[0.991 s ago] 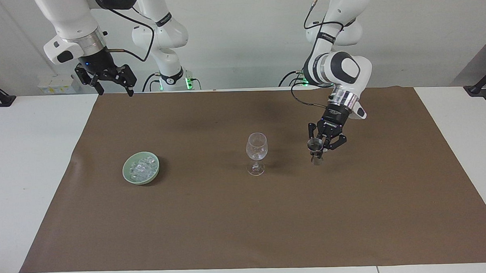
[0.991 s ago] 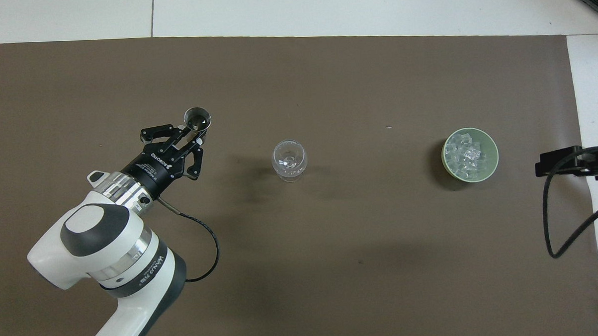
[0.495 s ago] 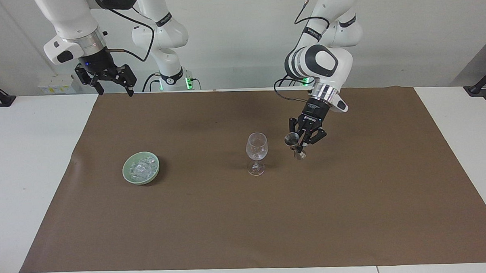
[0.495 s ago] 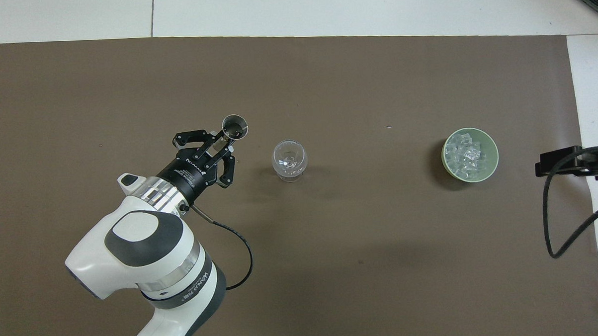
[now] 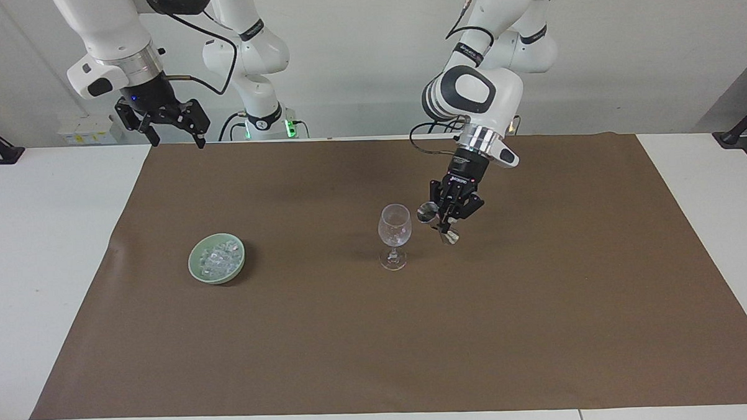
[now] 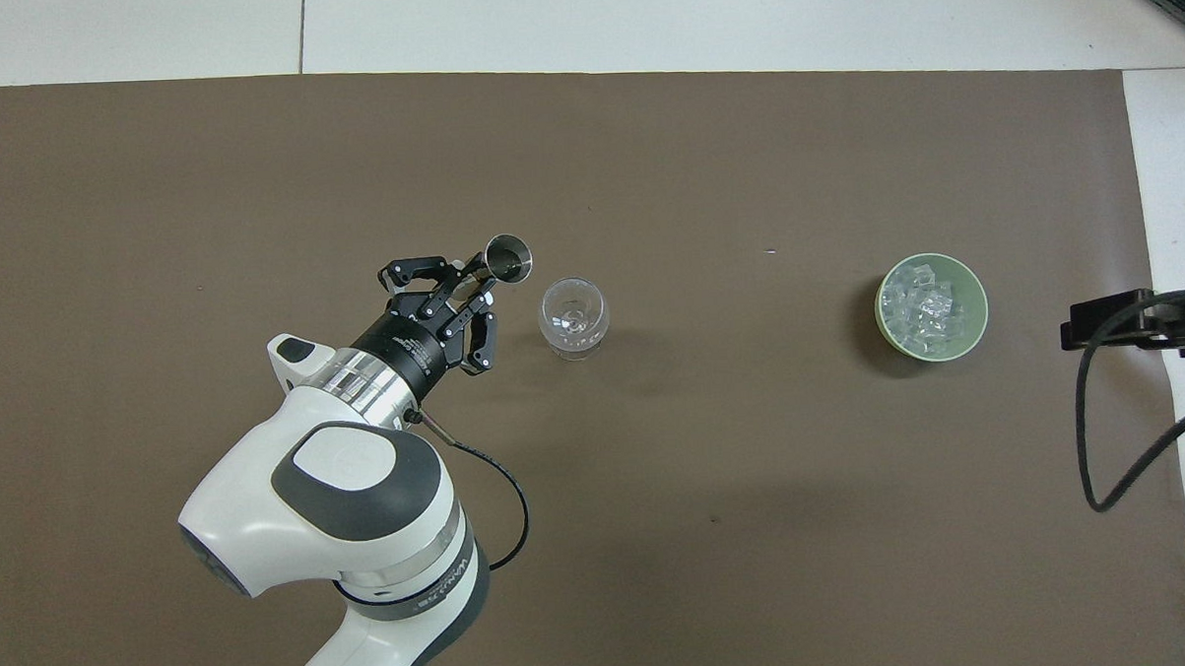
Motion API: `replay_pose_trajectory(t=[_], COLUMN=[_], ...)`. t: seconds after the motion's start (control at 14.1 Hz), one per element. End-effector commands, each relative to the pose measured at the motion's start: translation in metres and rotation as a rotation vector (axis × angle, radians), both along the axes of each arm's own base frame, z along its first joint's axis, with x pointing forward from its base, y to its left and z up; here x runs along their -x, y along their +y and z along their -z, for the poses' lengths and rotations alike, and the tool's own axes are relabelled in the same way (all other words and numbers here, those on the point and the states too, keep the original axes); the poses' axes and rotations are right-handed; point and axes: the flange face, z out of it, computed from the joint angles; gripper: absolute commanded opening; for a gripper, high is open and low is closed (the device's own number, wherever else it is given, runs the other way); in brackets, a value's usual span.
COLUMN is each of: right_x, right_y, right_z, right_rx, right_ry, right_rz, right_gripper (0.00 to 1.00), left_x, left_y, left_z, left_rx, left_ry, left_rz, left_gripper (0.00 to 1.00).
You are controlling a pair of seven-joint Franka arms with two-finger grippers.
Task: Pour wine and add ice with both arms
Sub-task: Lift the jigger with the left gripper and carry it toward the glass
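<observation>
facing view: my left end effector (image 5: 446,220) clamped on metal jigger (image 5: 437,223), tilted, up in air just beside rim of wine glass (image 5: 394,235). glass upright on brown mat (image 5: 538,304). ice (image 5: 217,258) heaped in green bowl (image 5: 200,270), toward right arm's end of surface. my right end effector (image 5: 170,127) waits high over mat's side edge, fingers spread, holding nothing.

overhead view: jigger (image 6: 507,257) mouth turned toward glass (image 6: 573,317), apart from it. ice (image 6: 932,304) in bowl (image 6: 886,327).
</observation>
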Motion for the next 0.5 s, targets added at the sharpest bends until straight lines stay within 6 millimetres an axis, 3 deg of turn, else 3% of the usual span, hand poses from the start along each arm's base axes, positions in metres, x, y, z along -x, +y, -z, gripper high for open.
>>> replay_pose_trajectory(t=[0.0,0.42], right_x=[0.009,0.009], right_y=[-0.001,-0.001], right_z=[-0.002,-0.002], right_rx=[-0.018,-0.018], right_ry=[0.006,0.006], right_rz=[-0.024,-0.024], right_gripper=[1.00,1.00], left_x=[-0.003,0.001], left_y=[-0.009,-0.019], left_z=[-0.004,-0.010], left_rx=[-0.064,-0.169], left_ry=[-0.030,-0.094], left_rz=[0.010,0.064], left_gripper=[0.00,0.00])
